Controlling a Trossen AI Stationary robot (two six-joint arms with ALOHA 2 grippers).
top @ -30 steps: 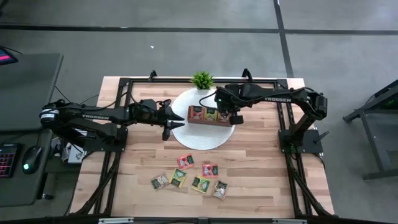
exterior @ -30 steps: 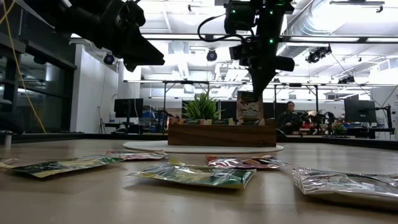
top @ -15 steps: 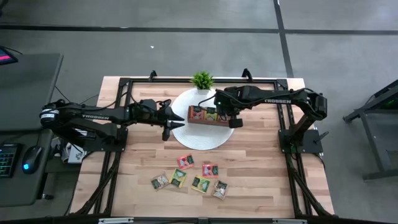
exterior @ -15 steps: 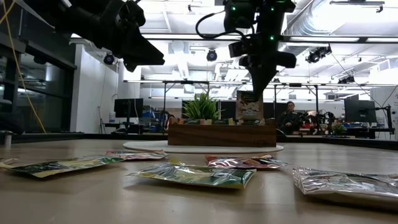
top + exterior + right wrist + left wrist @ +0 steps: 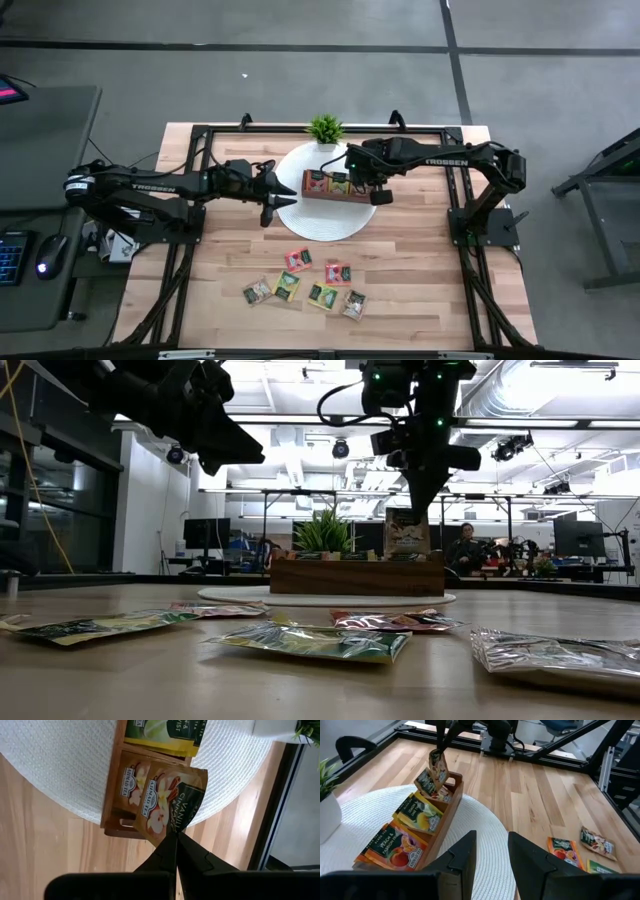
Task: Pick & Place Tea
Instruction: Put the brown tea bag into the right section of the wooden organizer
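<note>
On my overhead feed I see a light wooden table (image 5: 420, 260) edged by a black frame (image 5: 200, 140). A white round mat (image 5: 330, 222) lies on it toward the far side, with a small potted plant (image 5: 325, 128) just beyond. Six loose tea sachets (image 5: 308, 283) lie flat in a cluster on the bare wood nearer the front edge, the nearest just short of the mat.

The tabletop (image 5: 400, 260) is pale wood planks, smooth with a soft sheen. The round mat (image 5: 485, 835) looks white and woven, ribbed and matt, and the tray (image 5: 112, 795) on it is brown wood. The loose tea sachets (image 5: 310, 642) are crinkled, shiny foil; the robot arms (image 5: 150, 183) matt black
</note>
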